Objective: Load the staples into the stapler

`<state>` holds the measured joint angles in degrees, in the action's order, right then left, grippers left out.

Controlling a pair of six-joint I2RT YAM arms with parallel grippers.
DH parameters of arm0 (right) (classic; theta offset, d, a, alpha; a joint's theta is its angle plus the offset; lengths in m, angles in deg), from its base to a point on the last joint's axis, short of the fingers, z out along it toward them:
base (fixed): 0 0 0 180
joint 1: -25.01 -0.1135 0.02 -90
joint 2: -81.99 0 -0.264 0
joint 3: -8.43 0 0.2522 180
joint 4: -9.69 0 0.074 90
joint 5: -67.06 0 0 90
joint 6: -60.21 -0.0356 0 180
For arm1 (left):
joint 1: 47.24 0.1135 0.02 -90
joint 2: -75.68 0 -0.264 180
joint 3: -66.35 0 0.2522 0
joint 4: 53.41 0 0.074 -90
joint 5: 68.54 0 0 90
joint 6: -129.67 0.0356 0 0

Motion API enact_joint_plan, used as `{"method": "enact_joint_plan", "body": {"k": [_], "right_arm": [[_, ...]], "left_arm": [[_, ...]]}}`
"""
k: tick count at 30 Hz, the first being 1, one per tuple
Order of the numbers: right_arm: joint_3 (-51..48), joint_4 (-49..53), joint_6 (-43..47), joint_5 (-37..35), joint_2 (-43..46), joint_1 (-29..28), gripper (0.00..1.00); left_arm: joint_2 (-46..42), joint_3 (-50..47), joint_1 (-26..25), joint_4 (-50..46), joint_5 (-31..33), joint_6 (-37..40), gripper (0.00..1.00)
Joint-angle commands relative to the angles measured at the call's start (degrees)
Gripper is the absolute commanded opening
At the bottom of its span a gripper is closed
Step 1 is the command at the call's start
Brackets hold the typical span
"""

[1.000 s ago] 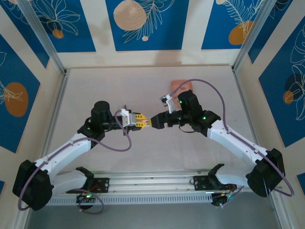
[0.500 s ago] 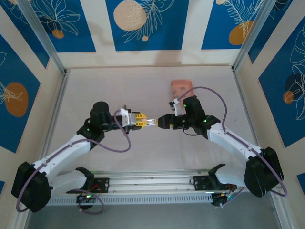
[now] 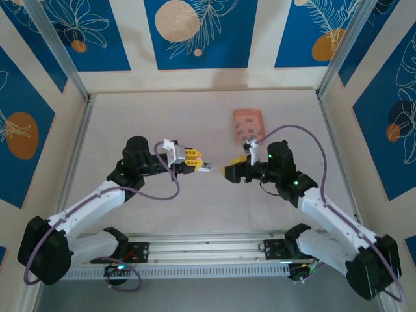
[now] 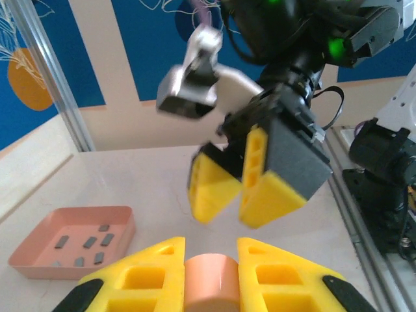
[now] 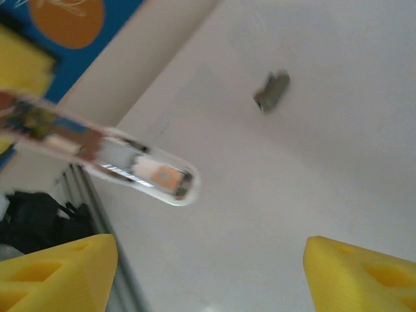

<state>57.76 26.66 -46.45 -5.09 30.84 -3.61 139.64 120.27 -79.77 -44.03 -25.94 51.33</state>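
My left gripper (image 3: 199, 163) hovers over the table's middle, shut on the stapler (image 3: 207, 168), a narrow pale piece with a pinkish end (image 4: 211, 286) squeezed between the yellow fingers (image 4: 140, 276). In the right wrist view the stapler (image 5: 140, 170) juts in from the left, clear-cased with a pink inside. My right gripper (image 3: 227, 173) faces it a short gap away, open, its jaws wide with nothing between them (image 5: 208, 273). A small grey sliver of staples (image 5: 272, 90) lies loose on the table beyond.
A salmon-pink tray (image 3: 248, 125) with several dark grey pieces sits behind the right arm, low at the left in the left wrist view (image 4: 39, 250). Walls enclose the table on three sides. A metal rail (image 3: 208, 250) runs along the near edge.
The right gripper has drawn back to the right from the left gripper's tip, leaving a gap. The left gripper still holds the stapler, raised slightly. More of the pink tray shows.
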Motion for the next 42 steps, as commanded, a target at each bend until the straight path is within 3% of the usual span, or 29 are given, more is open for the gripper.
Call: {"method": "enact_joint_plan", "body": {"k": [1,3,8,18,25,28,33,35,37,40,42], "right_arm": [[-1.7,-2.2,25.6,0.2,3.8,-1.6,0.75],[-0.7,-0.6,35.5,1.4,3.9,-2.4,0.75],[5.7,3.0,42.2,4.3,-2.2,-3.6,0.74],[9.5,-0.8,42.0,11.8,-11.4,-6.7,0.69],[10.2,-3.2,41.1,12.8,-14.8,-7.9,0.63],[10.1,-5.0,40.5,13.0,-15.5,-7.9,0.59],[10.1,-6.0,40.0,13.4,-15.8,-7.8,0.4],[9.9,-6.0,39.6,13.3,-15.6,-7.6,0.3],[9.2,-6.6,38.4,12.3,-15.0,-7.3,0.23],[6.8,-9.3,32.6,7.5,-13.3,-6.6,0.21],[4.8,-10.9,25.1,0.5,-12.5,-6.7,0.21]], "left_arm": [[0.8,3.2,-0.8,1.2,-4.5,-3.2,0.0],[1.3,3.5,-0.9,1.6,-5.6,-3.7,0.0],[2.4,3.6,-1.1,3.3,-7.2,-4.5,0.0],[4.1,4.7,-1.6,4.4,-9.1,-5.4,0.0],[5.3,5.3,-1.9,5.8,-10.1,-6.3,0.0],[5.6,5.5,-2.0,6.3,-10.4,-6.7,0.0],[5.8,5.4,-2.1,6.8,-10.5,-7.3,0.01],[5.8,4.8,-2.1,8.0,-9.6,-8.3,0.11],[5.4,3.6,-2.1,10.8,-6.3,-10.8,0.37],[4.2,1.5,-2.1,13.5,0.8,-14.2,0.51],[2.7,0.4,-2.0,11.4,10.4,-17.5,0.65]]}}
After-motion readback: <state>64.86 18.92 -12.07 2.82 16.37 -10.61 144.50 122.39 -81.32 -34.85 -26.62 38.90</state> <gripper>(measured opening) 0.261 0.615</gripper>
